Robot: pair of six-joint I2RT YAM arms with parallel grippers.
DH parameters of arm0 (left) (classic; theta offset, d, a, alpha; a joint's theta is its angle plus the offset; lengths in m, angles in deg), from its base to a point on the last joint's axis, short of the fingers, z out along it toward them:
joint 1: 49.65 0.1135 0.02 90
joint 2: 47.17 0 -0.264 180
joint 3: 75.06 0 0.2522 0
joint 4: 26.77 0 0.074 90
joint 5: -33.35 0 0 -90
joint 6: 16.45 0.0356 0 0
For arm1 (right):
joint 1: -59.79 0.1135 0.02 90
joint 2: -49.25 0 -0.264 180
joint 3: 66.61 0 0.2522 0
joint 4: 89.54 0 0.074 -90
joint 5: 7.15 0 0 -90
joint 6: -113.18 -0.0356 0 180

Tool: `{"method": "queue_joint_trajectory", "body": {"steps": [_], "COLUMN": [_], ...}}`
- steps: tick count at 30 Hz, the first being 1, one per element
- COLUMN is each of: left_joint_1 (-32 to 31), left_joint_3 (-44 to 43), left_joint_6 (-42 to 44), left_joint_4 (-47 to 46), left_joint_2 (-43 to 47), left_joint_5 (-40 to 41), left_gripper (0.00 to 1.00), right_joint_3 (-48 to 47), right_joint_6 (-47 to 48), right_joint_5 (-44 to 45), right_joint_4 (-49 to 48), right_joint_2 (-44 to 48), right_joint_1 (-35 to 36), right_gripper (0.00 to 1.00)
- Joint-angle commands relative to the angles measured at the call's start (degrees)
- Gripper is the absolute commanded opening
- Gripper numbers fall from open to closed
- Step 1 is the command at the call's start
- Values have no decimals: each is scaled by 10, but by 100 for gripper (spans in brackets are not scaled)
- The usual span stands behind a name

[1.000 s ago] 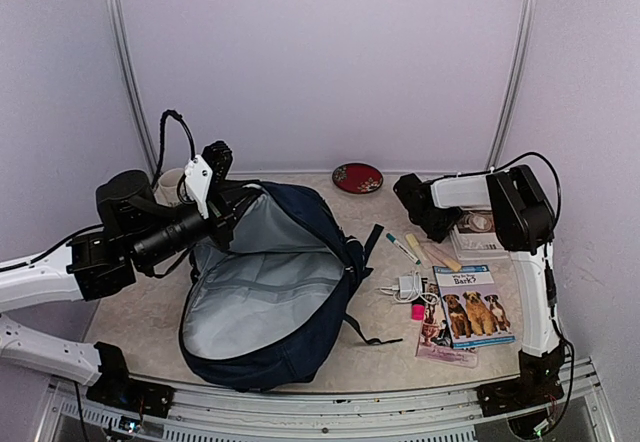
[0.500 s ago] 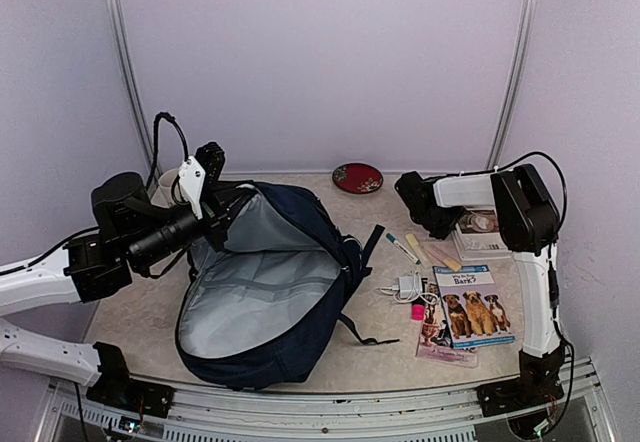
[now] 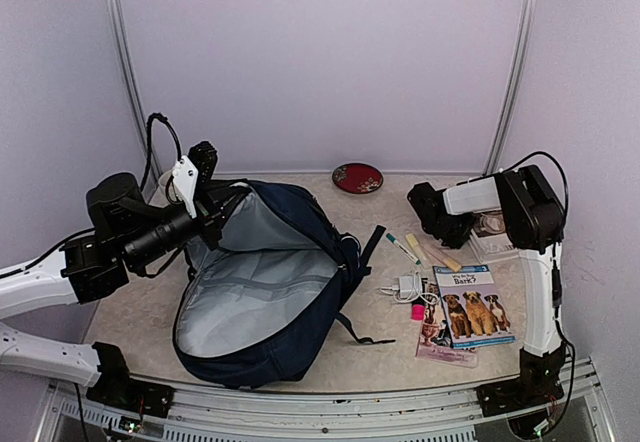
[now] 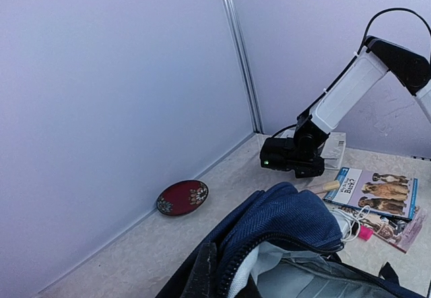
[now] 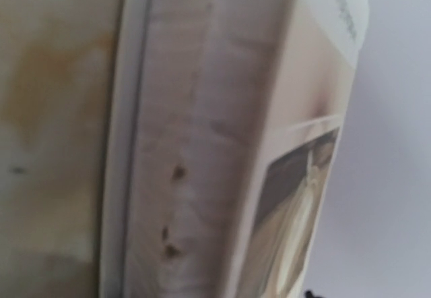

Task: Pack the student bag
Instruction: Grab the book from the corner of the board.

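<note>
Barely begun: the student bag (image 3: 270, 292) lies open and seemingly empty on the worktop (image 3: 150, 322), rim pinched by the left tool (image 3: 215, 217) — pens (image 3: 405, 247), charger (image 3: 408, 285) and books (image 3: 472, 307) lie outside, the right tool (image 3: 450, 227) near them, its jaws open, how wide impossible to tell.

- Top view: soft, even, diffuse light, with a faint violet cast on the walls (image 3: 320, 62). No glare and no hot spots.
- Shadows are weak, just a soft dark edge under the student bag (image 3: 270, 272) on the tabletop (image 3: 140, 322). The grey lining reads bright, while the navy shell goes near black and loses detail.
- Left wrist view: reasonably sharp, bright and flat. The corner post (image 4: 237, 48) is slightly bowed by the wide-angle lens.
- Right wrist view: too close, so the whole frame is out of focus. The book (image 5: 202, 143) is smeared, and the right edge is washed out and pale.
</note>
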State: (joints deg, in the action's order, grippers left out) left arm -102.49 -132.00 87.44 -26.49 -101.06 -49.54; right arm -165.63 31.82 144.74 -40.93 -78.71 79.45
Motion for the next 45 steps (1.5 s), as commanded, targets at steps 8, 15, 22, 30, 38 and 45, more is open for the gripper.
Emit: {"method": "queue_joint_trajectory", "body": {"steps": [8,15,22,30,38,45], "left_joint_1": [11,12,15,17,19,19], "left_joint_3": [-1,-1,1,5,1,-5], "left_joint_6": [-5,-3,-3,-5,-5,-8], "left_joint_4": [-54,-53,-53,-54,-55,-65], "left_joint_2": [15,17,27,32,26,7], "left_joint_5": [11,15,13,14,11,-1], "left_gripper": [0,0,0,0,0,0], "right_joint_3": [40,68,98,92,81,70], "right_joint_6": [84,96,119,178,167,150], "right_joint_5": [28,24,15,14,19,20], "right_joint_4": [-98,-119,-159,-215,-209,-203], "right_joint_2": [49,78,83,71,72,147], "right_joint_1": [-56,-79,-138,-148,-158,-121], "right_gripper": [39,38,37,33,0,0]}}
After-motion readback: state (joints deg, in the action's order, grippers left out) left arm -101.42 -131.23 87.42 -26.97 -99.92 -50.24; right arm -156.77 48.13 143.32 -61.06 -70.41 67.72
